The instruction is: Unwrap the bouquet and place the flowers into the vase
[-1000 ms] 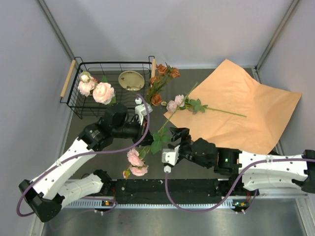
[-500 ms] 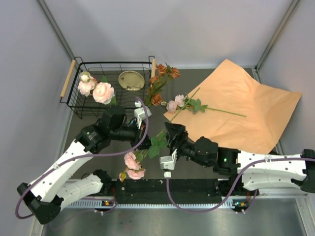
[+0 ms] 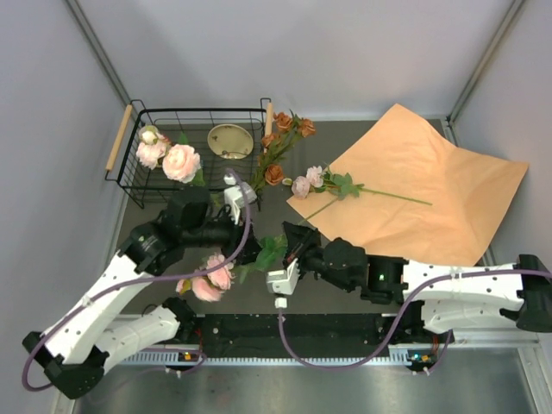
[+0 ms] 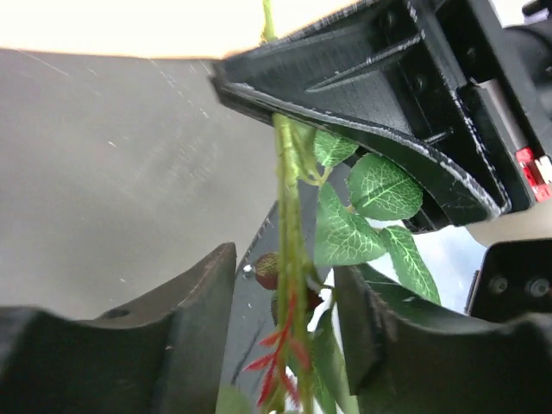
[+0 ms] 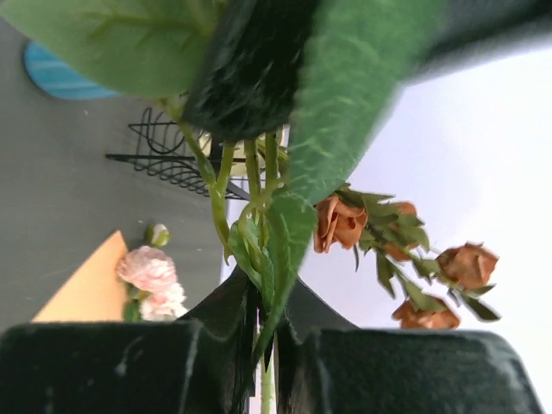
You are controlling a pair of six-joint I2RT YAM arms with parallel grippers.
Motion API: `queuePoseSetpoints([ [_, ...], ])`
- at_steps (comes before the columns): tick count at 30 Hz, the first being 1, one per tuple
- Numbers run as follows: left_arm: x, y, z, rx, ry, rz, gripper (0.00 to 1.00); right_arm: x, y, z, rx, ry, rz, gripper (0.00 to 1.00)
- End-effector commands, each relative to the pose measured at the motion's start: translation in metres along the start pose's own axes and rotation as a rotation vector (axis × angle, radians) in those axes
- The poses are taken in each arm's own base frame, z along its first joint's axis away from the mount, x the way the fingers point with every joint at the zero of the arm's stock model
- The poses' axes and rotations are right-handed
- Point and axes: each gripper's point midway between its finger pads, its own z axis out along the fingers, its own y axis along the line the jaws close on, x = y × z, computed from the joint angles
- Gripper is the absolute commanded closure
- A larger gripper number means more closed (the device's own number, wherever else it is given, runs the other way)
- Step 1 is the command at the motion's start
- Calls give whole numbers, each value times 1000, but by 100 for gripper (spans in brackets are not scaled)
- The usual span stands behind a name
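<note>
With the right claw (image 5: 266, 332) pinched shut on the green stem (image 4: 289, 224) and the left claw (image 4: 285, 319) loose and open around it, slide the left one away slowly, without tugging the pink flower (image 3: 207, 280), low and left of the middle.

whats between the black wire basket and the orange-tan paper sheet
Top view: a spray of rust-orange roses lies there, beside the right end of the black wire basket and apart from the orange-tan paper sheet.
</note>
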Motion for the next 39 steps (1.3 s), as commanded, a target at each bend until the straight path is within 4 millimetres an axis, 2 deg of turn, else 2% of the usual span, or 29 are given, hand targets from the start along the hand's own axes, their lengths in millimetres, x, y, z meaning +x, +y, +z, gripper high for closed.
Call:
queuePoseSetpoints([
  [1, -59, -3, -53, -179, -317, 137, 40, -5, -32, -24, 86, -54, 296, 100],
  [2, -70, -10, -74, -205, -416, 171, 30, -8, -20, -25, 62, -86, 384, 100],
  [3, -76, -10, -87, -244, -480, 170, 26, -6, -22, -31, 75, -106, 448, 100],
  [4, -86, 7, -108, -380, -578, 144, 23, -7, -20, -33, 71, -128, 509, 100],
  [5, -88, 4, -131, -417, -668, 146, 17, -8, -15, -32, 57, -172, 633, 100],
  [7, -93, 11, -159, -508, -778, 131, 15, -10, -24, -37, 101, -231, 783, 100],
  [8, -91, 16, -176, -565, -840, 114, 14, -13, -36, -37, 148, -286, 896, 100],
  [10, -88, 18, -187, -597, -871, 99, 15, -17, -52, -34, 200, -332, 1062, 100],
  [11, -85, 21, -193, -618, -892, 87, 15, -19, -68, -34, 242, -373, 1120, 100],
  [13, -80, 24, -200, -643, -916, 63, 17, -18, -81, -27, 260, -401, 1205, 100],
  [15, -73, 29, -215, -686, -970, 34, 17, -25, -103, -19, 295, -459, 1291, 100],
  [17, -64, 30, -227, -701, -1020, 21, 17, -30, -116, -9, 320, -493, 1372, 100],
  [19, -57, 30, -243, -719, -1084, 1, 17, -30, -139, -5, 378, -550, 1452, 100],
  [20, -54, 32, -244, -726, -1094, -3, 17, -29, -145, -3, 397, -560, 1472, 100],
  [21, -53, 32, -245, -721, -1107, -4, 17, -30, -141, 11, 392, -547, 1481, 100],
  [22, -51, 31, -248, -714, -1120, -1, 17, -32, -157, 11, 424, -577, 1486, 100],
  [23, -49, 33, -245, -715, -1113, -3, 17, -30, -161, 16, 439, -568, 1493, 100],
  [24, -48, 33, -243, -712, -1109, -4, 17, -31, -156, 31, 433, -544, 1498, 100],
  [25, -48, 34, -240, -710, -1096, -3, 17, -31, -171, 31, 473, -574, 1500, 100],
  [26, -47, 35, -237, -711, -1082, -4, 17, -33, -174, 35, 488, -591, 1485, 100],
  [27, -47, 36, -235, -710, -1075, -3, 17, -35, -169, 47, 483, -586, 1468, 100],
  [28, -47, 36, -232, -708, -1063, 2, 17, -36, -180, 48, 517, -615, 1445, 100],
  [30, -47, 39, -229, -720, -1045, 13, 17, -41, -183, 55, 524, -636, 1421, 100],
  [31, -48, 40, -229, -725, -1039, 16, 17, -45, -180, 66, 514, -642, 1387, 100],
  [33, -48, 40, -228, -735, -1028, 32, 17, -53, -186, 68, 529, -702, 1354, 100],
  [34, -48, 41, -227, -741, -1019, 35, 17, -53, -182, 77, 531, -694, 1336, 100],
  [39, -46, 43, -224, -744, -999, 44, 18, -58, -178, 90, 543, -712, 1279, 100],
])
